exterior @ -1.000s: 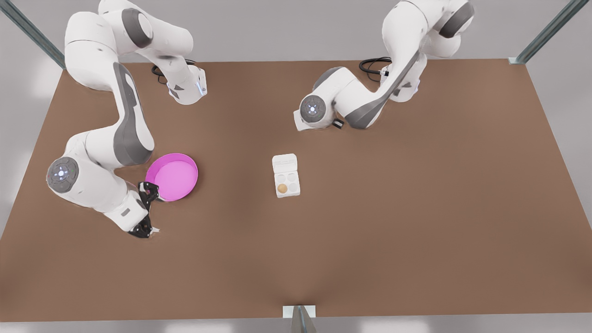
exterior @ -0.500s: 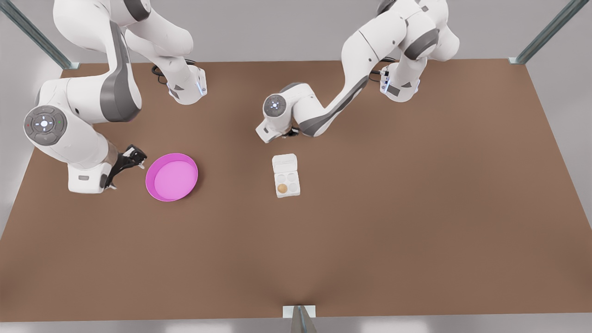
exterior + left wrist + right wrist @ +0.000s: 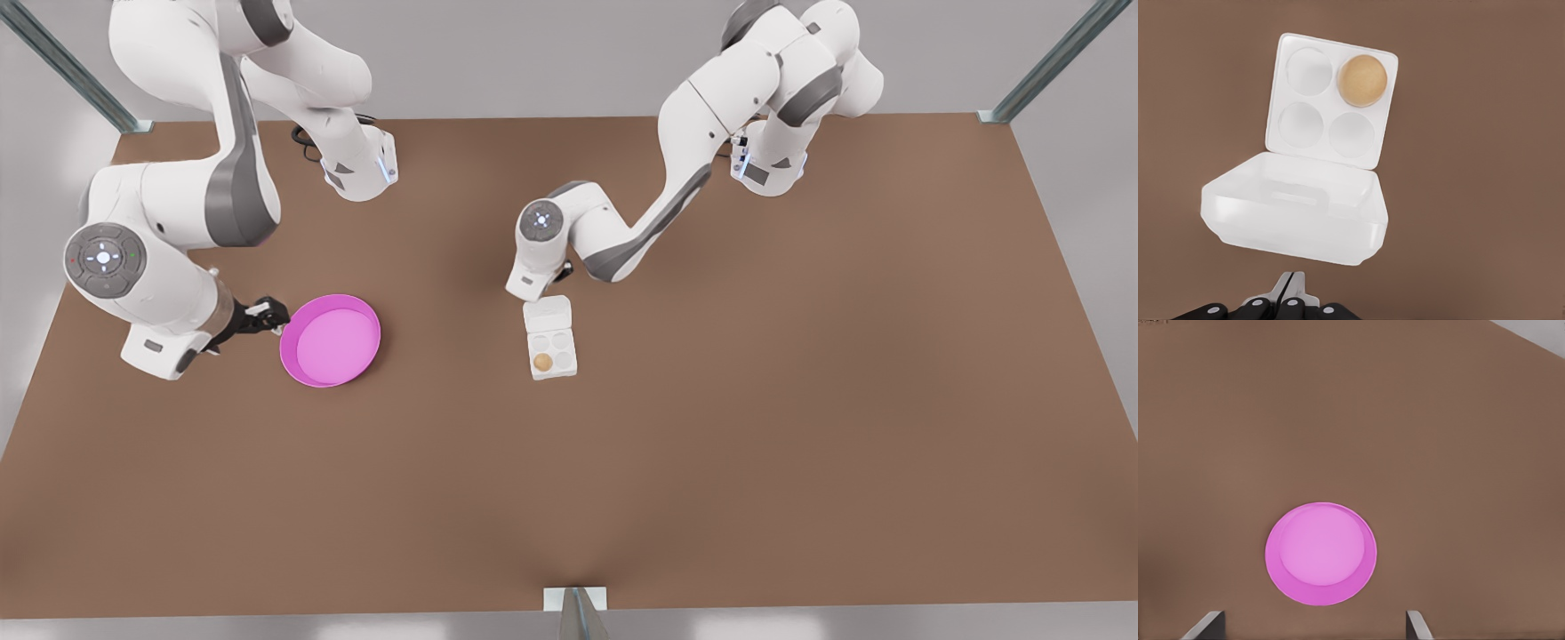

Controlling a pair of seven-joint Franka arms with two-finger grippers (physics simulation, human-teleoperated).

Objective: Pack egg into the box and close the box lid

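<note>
Left gripper (image 3: 1290, 288) pinched closed just behind box lid (image 3: 1298, 210), egg (image 3: 1362, 80) beyond in box (image 3: 1331, 100), right gripper (image 3: 267, 313) spread wide beside pink plate (image 3: 331, 340), nothing legible.

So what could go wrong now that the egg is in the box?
The lid stands open and the left gripper, fingers shut, sits right behind it. If it pushes too low or too hard, the light box might slide along the table rather than fold shut.

A hard push might also jolt the egg out of its corner cup.

The right gripper, open, waits close beside the pink plate and could bump it if it swings that way.
</note>
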